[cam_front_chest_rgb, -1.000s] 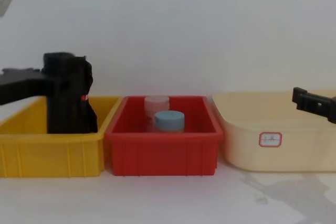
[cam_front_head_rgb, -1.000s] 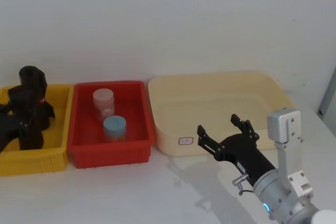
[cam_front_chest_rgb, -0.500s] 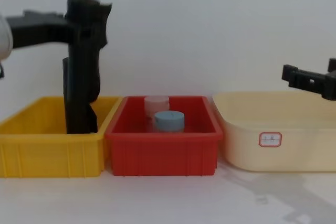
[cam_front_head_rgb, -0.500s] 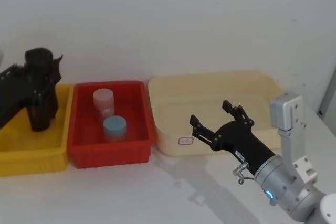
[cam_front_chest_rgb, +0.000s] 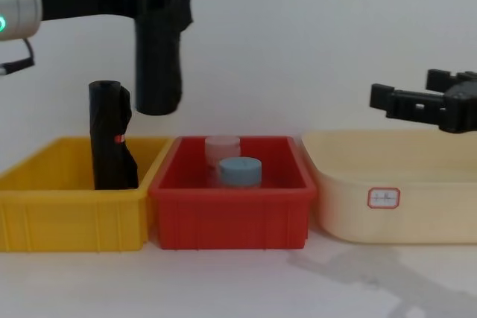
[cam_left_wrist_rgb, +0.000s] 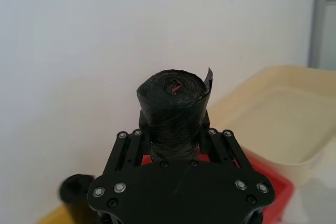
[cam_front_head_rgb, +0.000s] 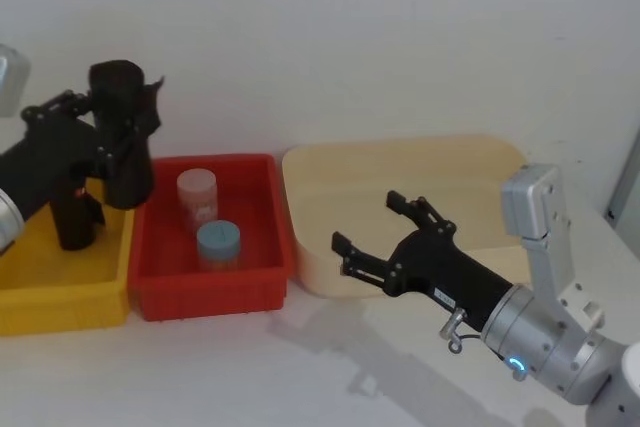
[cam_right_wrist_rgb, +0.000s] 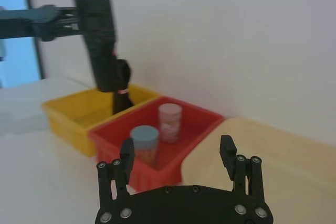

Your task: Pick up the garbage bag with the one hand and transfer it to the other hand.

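While the left end effector (cam_front_chest_rgb: 158, 1) clamps the garbage bag (cam_front_chest_rgb: 158, 65) near its top, the roll hangs upright in the air above the junction of the yellow bin (cam_front_chest_rgb: 45, 221) and the red bin (cam_front_chest_rgb: 231, 221). The right end effector (cam_front_head_rgb: 368, 223) hovers with fingers spread wide in front of the cream tub (cam_front_head_rgb: 420, 162), well apart from the bag.

The left claw (cam_front_head_rgb: 112, 132) now holds the garbage bag (cam_front_head_rgb: 130, 182) lifted clear of the yellow bin (cam_front_head_rgb: 60, 307), nearer the red bin (cam_front_head_rgb: 210, 292). The right claw (cam_front_head_rgb: 368, 222) now reaches farther left and higher.
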